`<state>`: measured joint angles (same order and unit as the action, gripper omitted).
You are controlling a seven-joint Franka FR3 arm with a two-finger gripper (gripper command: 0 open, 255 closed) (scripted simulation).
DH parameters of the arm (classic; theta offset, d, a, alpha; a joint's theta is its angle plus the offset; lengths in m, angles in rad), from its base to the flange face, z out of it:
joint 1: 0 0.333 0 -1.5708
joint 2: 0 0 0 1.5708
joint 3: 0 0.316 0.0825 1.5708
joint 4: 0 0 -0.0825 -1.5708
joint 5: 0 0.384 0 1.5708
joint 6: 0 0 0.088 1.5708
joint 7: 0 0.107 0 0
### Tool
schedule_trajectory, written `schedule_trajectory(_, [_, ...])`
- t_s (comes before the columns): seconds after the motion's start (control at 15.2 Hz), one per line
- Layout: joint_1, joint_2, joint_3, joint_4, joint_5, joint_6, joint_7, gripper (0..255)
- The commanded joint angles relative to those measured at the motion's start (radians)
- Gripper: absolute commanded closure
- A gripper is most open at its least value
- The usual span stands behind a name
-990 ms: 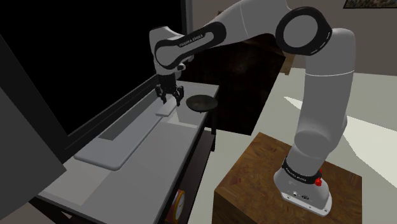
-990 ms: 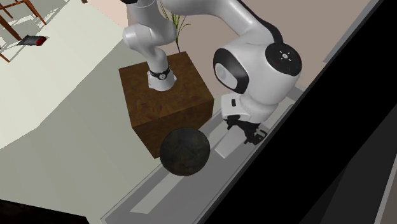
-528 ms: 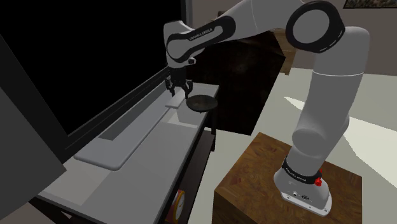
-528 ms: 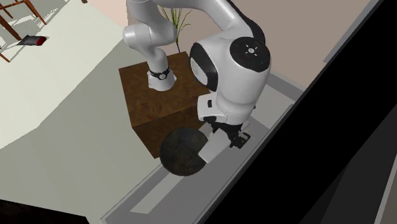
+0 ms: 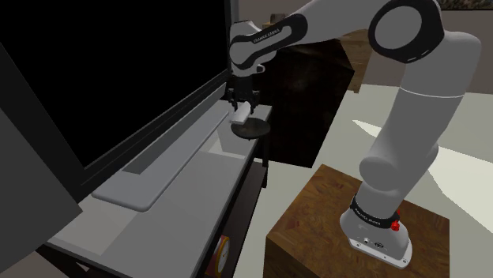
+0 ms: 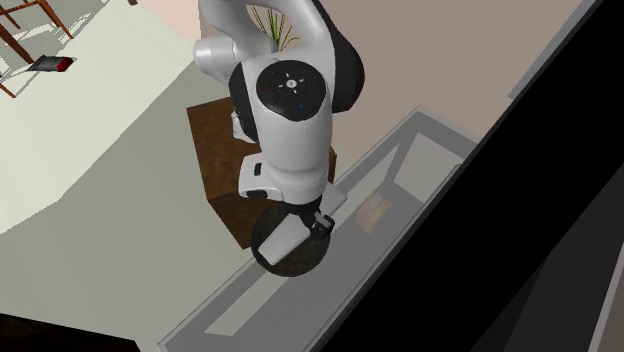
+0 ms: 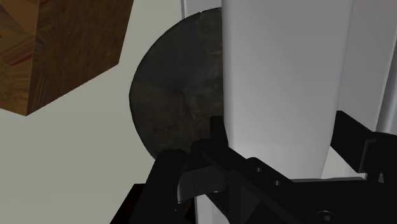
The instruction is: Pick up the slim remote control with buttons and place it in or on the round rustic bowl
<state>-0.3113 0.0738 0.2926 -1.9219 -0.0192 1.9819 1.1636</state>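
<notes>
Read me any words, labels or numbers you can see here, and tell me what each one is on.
White lettering on the dark forearm band: too small to read.
White lettering on the base ring: too small to read.
The remote control and the bowl: no text shows.

Shoulder view: beside and a bit behind the stand [image 5: 308,229], mid-range, looks down along the tabletop [image 5: 197,170] toward the bowl [image 5: 251,129]. Second exterior view: high on the opposite side, looks steeply down, facing the stand. Wrist view: very close, straight down. All three share bowl and stand.
</notes>
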Motion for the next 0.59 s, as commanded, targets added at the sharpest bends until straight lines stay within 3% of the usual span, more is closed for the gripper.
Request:
schedule_trajectory(0.0, [-0.022, -0.012, -0.018, -0.019, 0.005, 0.007, -0.043, 255])
schedule_trajectory(0.53, [-0.02, 0.023, -0.018, -0.086, -0.007, 0.109, -0.035, 255])
